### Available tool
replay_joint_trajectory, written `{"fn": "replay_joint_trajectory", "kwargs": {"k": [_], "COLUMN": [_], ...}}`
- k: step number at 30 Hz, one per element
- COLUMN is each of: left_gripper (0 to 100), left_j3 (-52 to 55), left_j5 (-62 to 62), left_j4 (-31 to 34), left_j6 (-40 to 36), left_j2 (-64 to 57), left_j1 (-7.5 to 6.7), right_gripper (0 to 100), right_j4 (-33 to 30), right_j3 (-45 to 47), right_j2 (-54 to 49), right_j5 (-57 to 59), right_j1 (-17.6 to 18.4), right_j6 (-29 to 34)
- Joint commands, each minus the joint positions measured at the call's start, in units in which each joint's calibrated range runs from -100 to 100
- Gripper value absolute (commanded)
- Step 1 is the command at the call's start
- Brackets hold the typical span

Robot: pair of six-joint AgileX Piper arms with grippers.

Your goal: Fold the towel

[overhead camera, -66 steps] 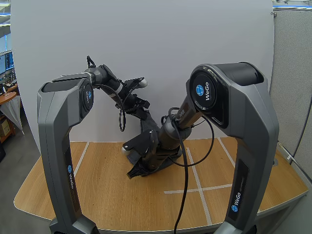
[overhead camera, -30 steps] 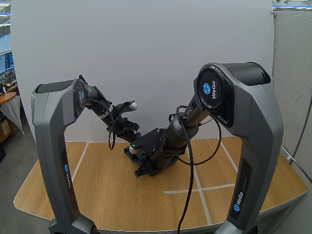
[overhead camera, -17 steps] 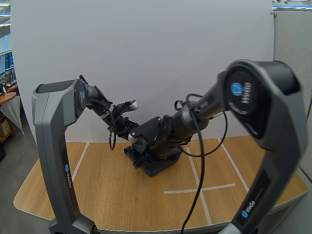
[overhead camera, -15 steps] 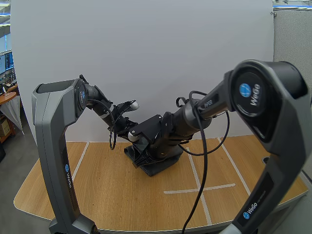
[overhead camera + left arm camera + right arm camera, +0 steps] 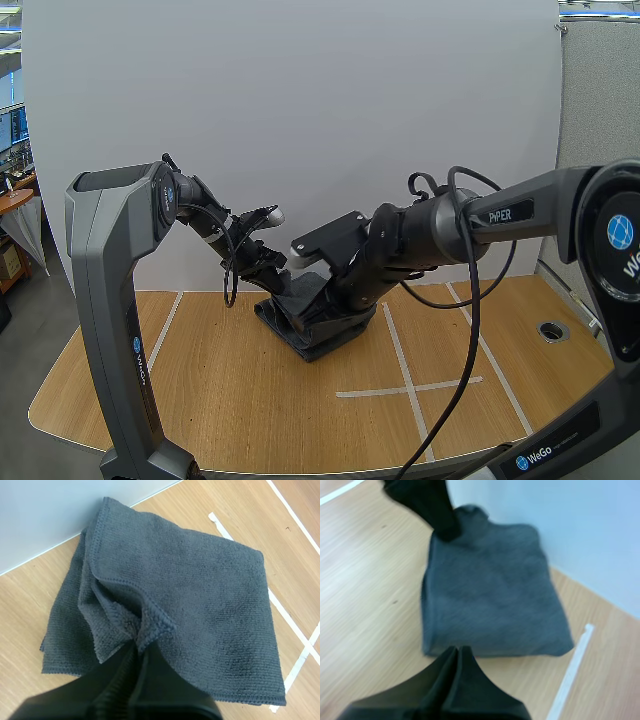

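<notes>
A dark grey towel lies folded at the back of the wooden table, close to the white wall. My left gripper is at its far left corner. In the left wrist view the left gripper is shut on a raised fold of the towel, which bunches up at the tips. My right gripper hangs over the towel from the right. In the right wrist view the right gripper is one dark shut wedge above the near edge of the towel, holding nothing, with the left gripper at the far corner.
White tape lines cross the table in front of and beside the towel. A white wall stands right behind it. A small round hole sits near the table's right edge. Bare wood spreads in front of the towel.
The left arm came down to the towel's corner and then stayed. The right arm swung out to the right and its gripper lifted off the towel, now folded flat.
</notes>
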Motion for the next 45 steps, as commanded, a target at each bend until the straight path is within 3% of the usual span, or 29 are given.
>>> {"fn": "replay_joint_trajectory", "kwargs": {"k": [1, 7, 12, 23, 40, 42, 43, 45], "left_gripper": [0, 0, 0, 0, 1, 13, 24, 55], "left_j3": [0.37, 0.37, 0.37, 0.37, 0.37, 0.37, 0.37, 0.37], "left_j5": [0.36, 0.36, -0.89, -3.01, -4.43, -4.43, -3.83, -2.28], "left_j4": [-0.90, -1.52, -1.59, -1.77, -1.43, -1.43, -1.43, -1.31], "left_j6": [0.22, 0.22, 0.22, 0.22, 0.22, 0.22, 0.22, 0.31], "left_j2": [-0.79, -0.79, -0.79, -0.79, 2.12, 1.96, 1.96, 1.96], "left_j1": [-0.12, -0.12, -0.12, -0.12, -0.04, 0.01, 0.06, 0.06], "right_gripper": [0, 0, 0, 0, 0, 0, 0, 0], "right_j4": [0.63, 1.59, 3.91, 4.34, 5.08, 5.08, 5.08, 5.08], "right_j3": [-0.30, -2.96, -5.96, -6.72, -6.72, -6.72, -6.72, -6.72], "right_j2": [4.23, 13.10, 17.97, 28.05, 32.92, 32.92, 32.92, 32.92], "right_j5": [-14.14, -27.08, -30.33, -32.67, -33.42, -33.42, -33.42, -33.42], "right_j1": [-0.41, -0.71, -1.96, -2.57, -2.57, -2.57, -2.57, -2.57], "right_j6": [-0.23, -0.02, -0.02, -0.02, -0.13, -0.13, -0.13, -0.13]}}
